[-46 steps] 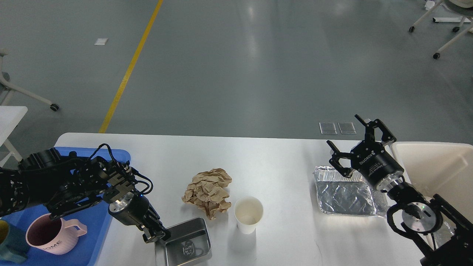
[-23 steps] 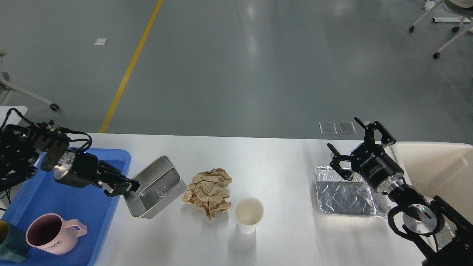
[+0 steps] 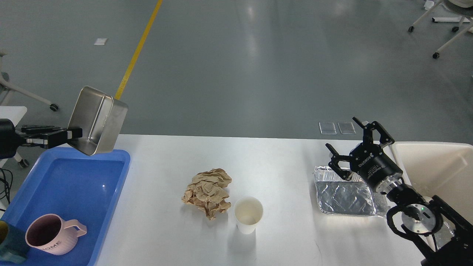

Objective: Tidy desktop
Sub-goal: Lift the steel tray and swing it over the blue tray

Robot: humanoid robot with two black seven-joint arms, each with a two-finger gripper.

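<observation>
Left gripper clamps the steel pan by its rim, tilted above the blue tray at the desktop left end. Right gripper, fingers spread wide, apparently hovers over the foil tray right of the blue tray.

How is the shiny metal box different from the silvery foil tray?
The metal box is up in the air, gripped by the left gripper and tipped on its side above the blue tray; the foil tray lies flat on the desktop.
The metal box has smooth walls; the foil tray looks crinkled.
The metal box looks deeper; the foil tray is shallow.
Both are silvery, rectangular and look empty.
</observation>
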